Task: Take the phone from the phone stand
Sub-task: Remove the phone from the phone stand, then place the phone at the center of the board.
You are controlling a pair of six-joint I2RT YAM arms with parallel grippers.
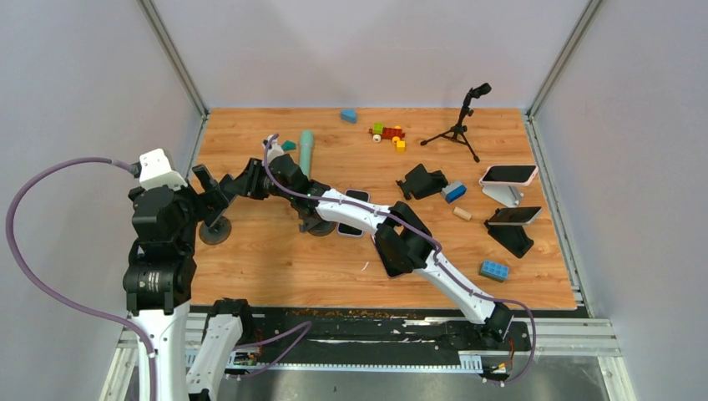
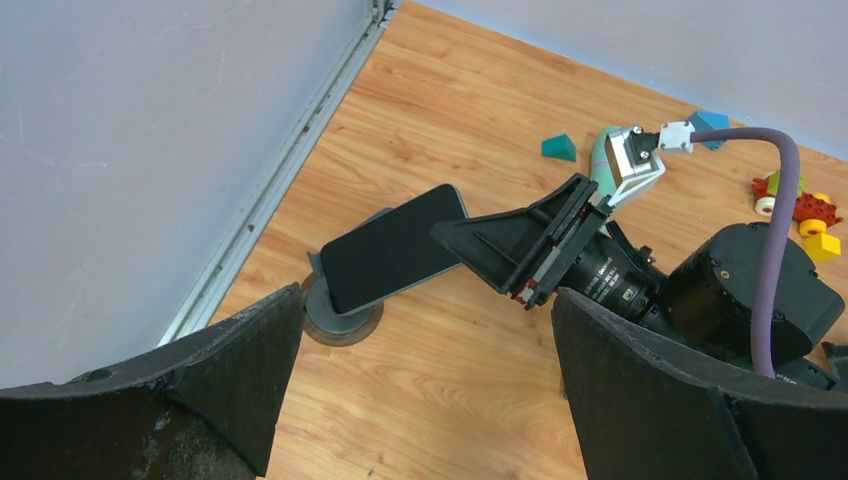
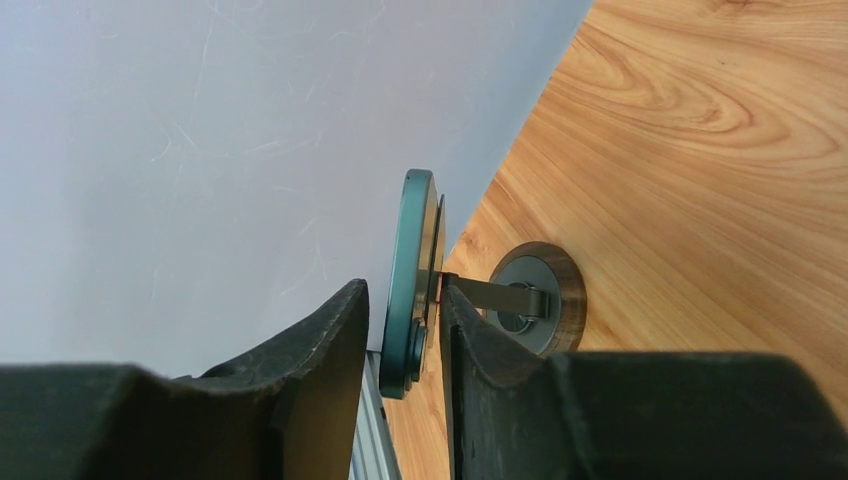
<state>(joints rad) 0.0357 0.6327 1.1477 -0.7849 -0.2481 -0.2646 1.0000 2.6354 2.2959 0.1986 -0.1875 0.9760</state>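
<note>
A dark phone [image 2: 390,250] leans tilted on a small stand with a round grey base [image 2: 340,320] near the left wall. In the right wrist view I see the phone edge-on [image 3: 410,270] with the stand's arm and base [image 3: 535,295] behind it. My right gripper [image 3: 402,288] straddles the phone's edge: one finger lies against its back by the stand plate, and the other is a small gap off its face. It also shows in the left wrist view [image 2: 500,245]. My left gripper [image 2: 425,295] is wide open and empty, hovering above the table just in front of the stand.
The grey left wall and metal rail [image 2: 270,200] run close behind the stand. Two more phones on stands [image 1: 509,175] [image 1: 515,215] are at the right. An empty black stand [image 1: 422,180], a tripod [image 1: 459,125], toy blocks [image 1: 388,134] and a teal cylinder [image 1: 306,150] lie across the table.
</note>
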